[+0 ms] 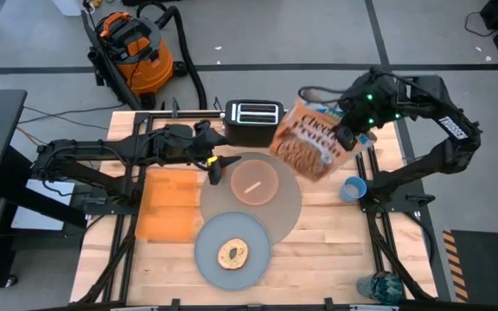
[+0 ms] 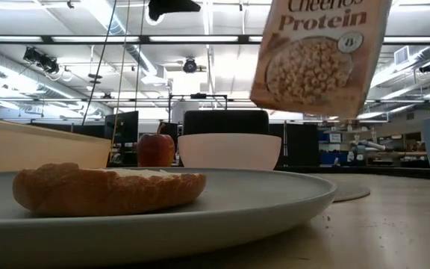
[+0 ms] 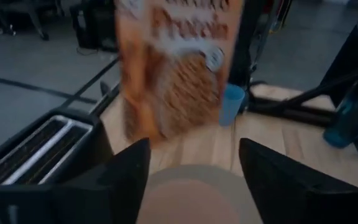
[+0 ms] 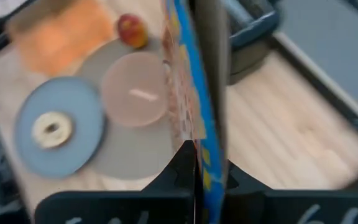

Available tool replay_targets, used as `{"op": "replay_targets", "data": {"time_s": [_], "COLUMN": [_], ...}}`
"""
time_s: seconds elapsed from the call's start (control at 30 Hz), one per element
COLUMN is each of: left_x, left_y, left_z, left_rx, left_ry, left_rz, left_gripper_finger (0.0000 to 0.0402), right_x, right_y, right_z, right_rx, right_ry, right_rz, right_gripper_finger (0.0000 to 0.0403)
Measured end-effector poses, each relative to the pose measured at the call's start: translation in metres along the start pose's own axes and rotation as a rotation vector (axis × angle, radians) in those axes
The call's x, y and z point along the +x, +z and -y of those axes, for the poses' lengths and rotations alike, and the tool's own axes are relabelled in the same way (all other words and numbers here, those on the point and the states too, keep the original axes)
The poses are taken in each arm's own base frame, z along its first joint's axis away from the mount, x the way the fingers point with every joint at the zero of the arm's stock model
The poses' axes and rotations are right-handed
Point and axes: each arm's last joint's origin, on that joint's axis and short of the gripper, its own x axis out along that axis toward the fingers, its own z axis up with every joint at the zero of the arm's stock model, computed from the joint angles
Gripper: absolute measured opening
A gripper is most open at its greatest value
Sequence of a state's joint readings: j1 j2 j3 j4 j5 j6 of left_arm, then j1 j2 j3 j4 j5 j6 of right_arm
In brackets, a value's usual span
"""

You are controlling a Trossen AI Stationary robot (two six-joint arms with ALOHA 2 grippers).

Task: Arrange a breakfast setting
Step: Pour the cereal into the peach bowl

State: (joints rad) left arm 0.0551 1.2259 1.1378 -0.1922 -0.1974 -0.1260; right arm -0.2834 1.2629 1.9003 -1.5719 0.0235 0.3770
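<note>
Table: right hand (image 4: 196,163) grips cereal box (image 1: 311,138) above bowl (image 1: 256,182); left hand (image 3: 191,163) open nearby.

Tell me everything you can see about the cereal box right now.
The cereal box is a brown-orange carton, apparently cardboard, printed with "Protein" and a bowl of cereal rings, with a blue side edge. It hangs tilted in the air, clear of the table, between the toaster and the blue cup, beside the pink bowl. The right claw is clamped on its edge.
</note>
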Motion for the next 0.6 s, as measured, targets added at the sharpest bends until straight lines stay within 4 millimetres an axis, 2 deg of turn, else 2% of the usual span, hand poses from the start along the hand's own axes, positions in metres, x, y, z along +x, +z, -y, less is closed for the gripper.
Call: {"op": "replay_targets", "data": {"time_s": [0.13,0.23,0.33,0.43,0.6], "left_x": [0.008,0.023,0.040,0.054,0.066], "left_y": [0.004,0.003,-0.002,-0.007,-0.010], "left_z": [0.004,0.011,0.017,0.016,0.018], "left_rx": [0.002,-0.007,-0.011,-0.083,-0.113], "left_ry": [-0.092,-0.169,-0.189,-0.184,-0.255], "left_rz": [0.054,0.097,0.113,0.114,0.138], "left_gripper_finger": [0.0279,0.0281,0.0281,0.0281,0.0281], "right_x": [-0.001,0.001,0.005,0.008,0.013], "right_y": [-0.005,-0.009,-0.011,-0.014,-0.015], "right_z": [-0.012,-0.022,-0.034,-0.044,-0.053], "right_rx": [-0.039,-0.100,-0.171,-0.209,-0.216], "right_ry": [0.071,0.112,0.156,0.211,0.231], "right_rz": [-0.025,-0.053,-0.086,-0.128,-0.162], "right_gripper_finger": [0.0007,0.0007,0.0007,0.0007,0.0008]}}
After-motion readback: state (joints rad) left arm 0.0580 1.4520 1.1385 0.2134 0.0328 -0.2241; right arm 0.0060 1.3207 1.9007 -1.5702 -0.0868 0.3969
